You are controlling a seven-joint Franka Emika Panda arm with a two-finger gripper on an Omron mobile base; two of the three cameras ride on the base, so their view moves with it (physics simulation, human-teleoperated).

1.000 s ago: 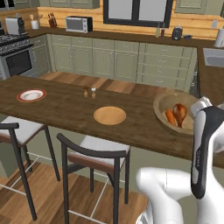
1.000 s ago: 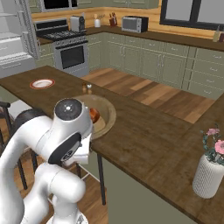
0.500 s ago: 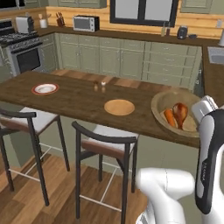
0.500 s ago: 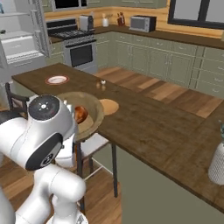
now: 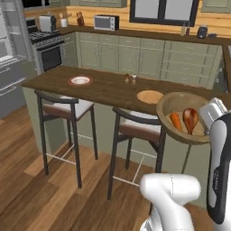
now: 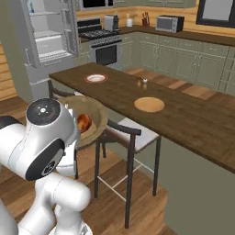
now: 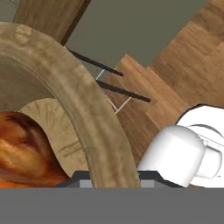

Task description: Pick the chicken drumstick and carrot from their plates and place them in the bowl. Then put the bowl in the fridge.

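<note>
My gripper point(image 7: 112, 176) is shut on the thick rim of the wooden bowl point(image 5: 180, 104), with one fingertip on each side of the rim. The bowl hangs in the air, off the front edge of the island counter point(image 5: 101, 90). Inside it lie the orange carrot point(image 5: 176, 121) and the reddish-brown chicken drumstick point(image 5: 190, 118), the drumstick point(image 7: 26, 151) close up in the hand view. On the counter stand the red-rimmed white plate point(image 5: 80, 80) and the flat tan plate point(image 5: 150, 96), both bare. The grey fridge point(image 6: 46, 41) stands at the far left with its door open.
Two bar stools point(image 5: 135, 128) point(image 5: 65, 107) stand at the counter's near side, just below and left of the bowl. Salt and pepper shakers point(image 5: 130, 79) sit mid-counter. A stove point(image 6: 105, 48) is beside the fridge. Wooden floor point(image 5: 40, 198) lies open to the left.
The whole picture has shifted: the base has backed off and turned, so the counter looks farther and the fridge has come into sight. The bowl stays in my grip and now hangs past the counter's edge.
</note>
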